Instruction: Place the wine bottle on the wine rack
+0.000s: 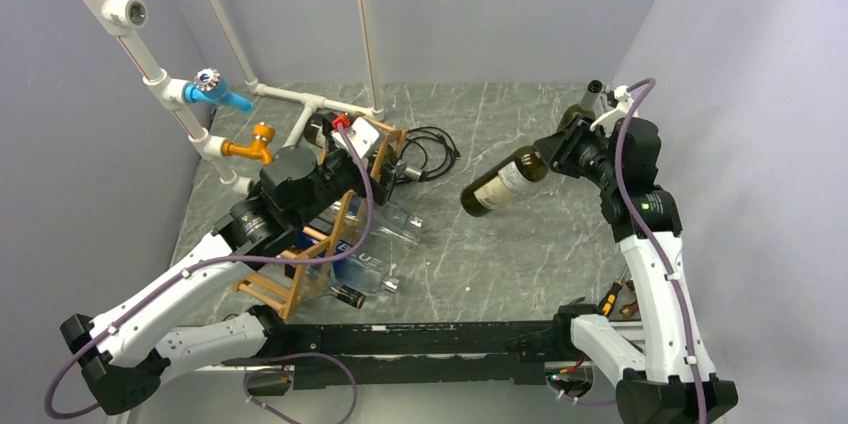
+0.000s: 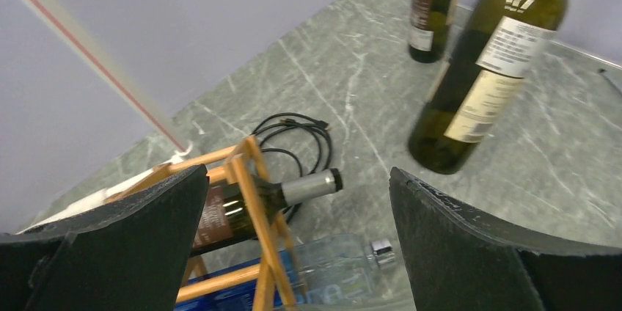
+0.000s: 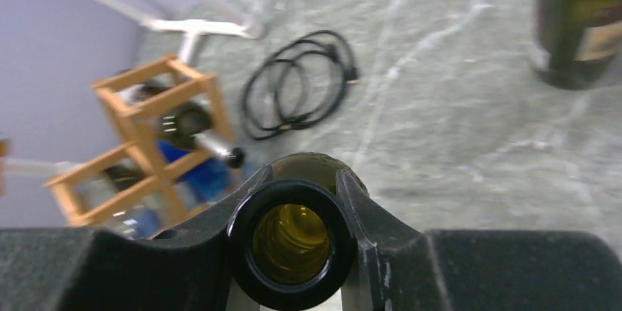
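Worktop (image 1: pixel 520 244): grey, white-veined marble pattern. Rack (image 2: pixel 238 168): orange-brown. Bottle (image 1: pixel 505 181): dark olive glass, cream label. Cable (image 1: pixel 430 149): black. Fingers (image 2: pixel 469 245): black. Pipes (image 1: pixel 366 24): white. Taps (image 1: pixel 215 92): one blue, one orange. Walls (image 1: pixel 480 4): pale lilac

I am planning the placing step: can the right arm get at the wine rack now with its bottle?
Probably not cleanly: the left arm hangs over the wine rack, its open left end effector above the top cells. The right end effector grips the wine bottle by the neck.
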